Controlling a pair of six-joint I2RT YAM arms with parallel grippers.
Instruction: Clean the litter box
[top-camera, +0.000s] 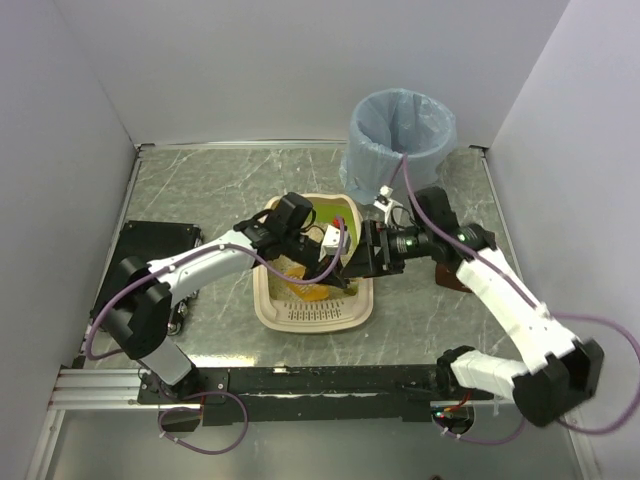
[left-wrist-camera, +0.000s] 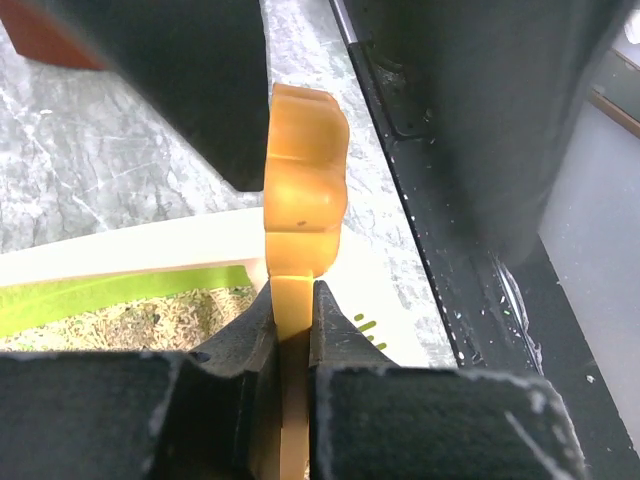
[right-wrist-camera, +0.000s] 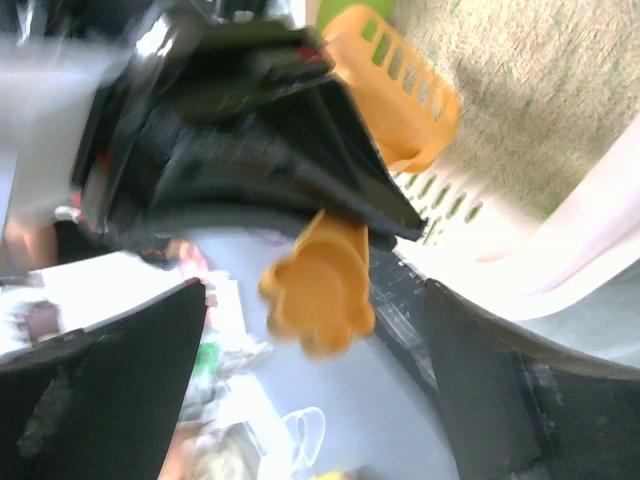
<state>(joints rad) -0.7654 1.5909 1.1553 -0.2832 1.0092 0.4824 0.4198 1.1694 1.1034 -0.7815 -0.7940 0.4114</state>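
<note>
One litter box — one scoop, one bin.

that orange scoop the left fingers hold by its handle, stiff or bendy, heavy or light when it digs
Probably stiff: the orange scoop has a handle standing straight out of the left fingers with no visible sag. Likely light, being thin slotted plastic. It looks smooth, so it may twist in the grip when pushed through the litter box.

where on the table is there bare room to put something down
Bare table at the back left, between the black pad, litter box and bin. Also front right, between litter box and right arm base. Crowded over the litter box, where left pincer and right pincer meet at the scoop.
</note>
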